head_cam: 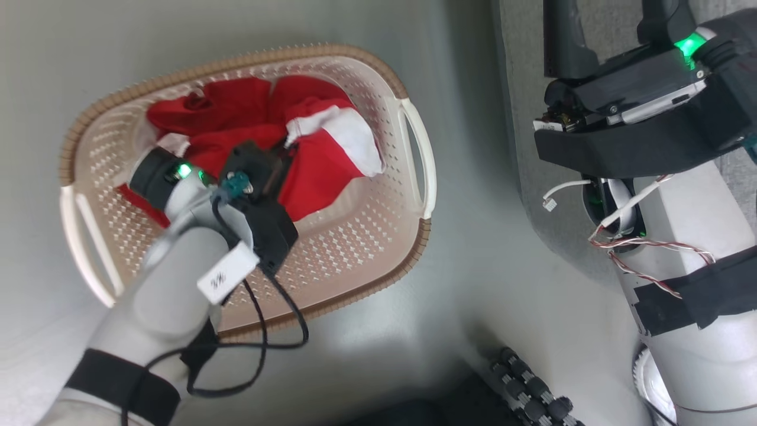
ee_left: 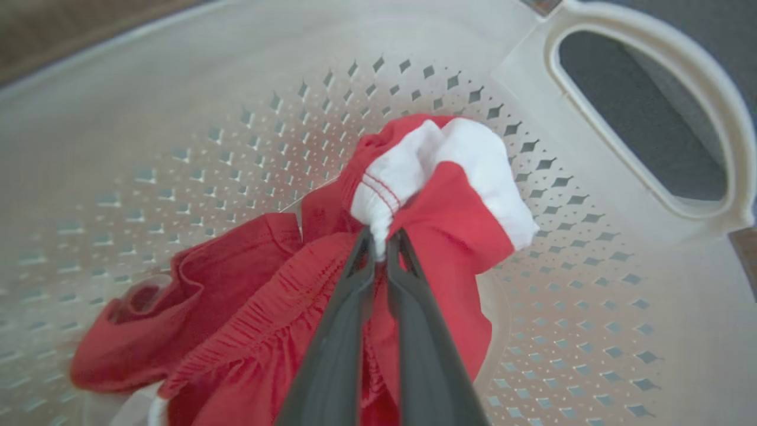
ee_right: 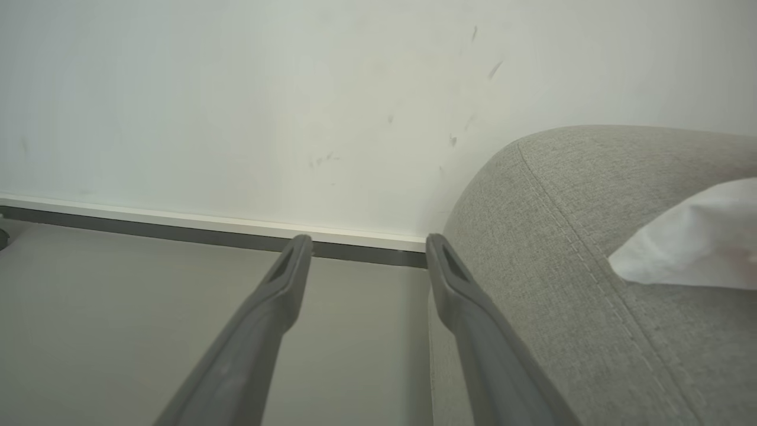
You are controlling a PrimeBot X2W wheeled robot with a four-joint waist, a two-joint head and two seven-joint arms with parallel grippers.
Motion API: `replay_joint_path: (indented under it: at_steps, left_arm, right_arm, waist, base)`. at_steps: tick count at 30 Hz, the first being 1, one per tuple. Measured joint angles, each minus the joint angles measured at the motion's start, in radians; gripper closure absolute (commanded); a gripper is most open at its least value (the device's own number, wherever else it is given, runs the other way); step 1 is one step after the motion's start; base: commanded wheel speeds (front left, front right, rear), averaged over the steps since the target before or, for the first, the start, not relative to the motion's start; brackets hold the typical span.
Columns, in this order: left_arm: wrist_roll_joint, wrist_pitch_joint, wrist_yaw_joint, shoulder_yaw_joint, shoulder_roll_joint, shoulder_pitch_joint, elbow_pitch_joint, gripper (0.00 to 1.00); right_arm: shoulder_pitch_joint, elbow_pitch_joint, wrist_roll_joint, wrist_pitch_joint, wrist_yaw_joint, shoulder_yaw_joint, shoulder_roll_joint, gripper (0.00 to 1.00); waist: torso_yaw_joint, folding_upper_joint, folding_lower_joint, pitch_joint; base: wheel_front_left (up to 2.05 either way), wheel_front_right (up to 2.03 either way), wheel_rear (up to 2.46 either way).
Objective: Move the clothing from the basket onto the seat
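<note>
Around the clothing — basket walls

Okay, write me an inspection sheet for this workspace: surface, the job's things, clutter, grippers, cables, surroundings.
Surface: glossy pale grey floor; the basket stands on it.
Job's things: basket upright, red and white clothing bunched inside it; grey sofa has no red clothing on the part seen.
Clutter: white sheet lying on the sofa; paper or cloth, cannot tell.
Grippers: left gripper shut on the clothing's white edge; right gripper open, empty, beside the sofa.
Cables: black cable looping off the left forearm; red-and-white wires loose on the right arm.
Surroundings: scuffed white wall with a baseboard.
</note>
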Motion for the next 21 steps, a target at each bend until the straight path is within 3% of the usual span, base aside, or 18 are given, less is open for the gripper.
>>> replay_joint_path:
  at_steps: [6, 21]
  left_arm:
    - [-0.019, -0.092, 0.000, 0.023, -0.017, 0.043, -0.031, 1.00]
    - [-0.077, -0.112, 0.028, 0.118, -0.021, 0.063, -0.163, 1.00]
  right_arm:
    - [0.026, 0.062, 0.000, 0.000, 0.015, -0.011, -0.012, 0.00]
    - [0.117, 0.184, 0.000, 0.000, 0.036, -0.046, -0.032, 0.00]
  waist:
    - [0.028, 0.0000, 0.0000, -0.059]
    - [0.139, 0.0000, -0.0001, -0.252]
  base:
    - [0.00, 0.00, 0.00]
    - [0.00, 0.00, 0.00]
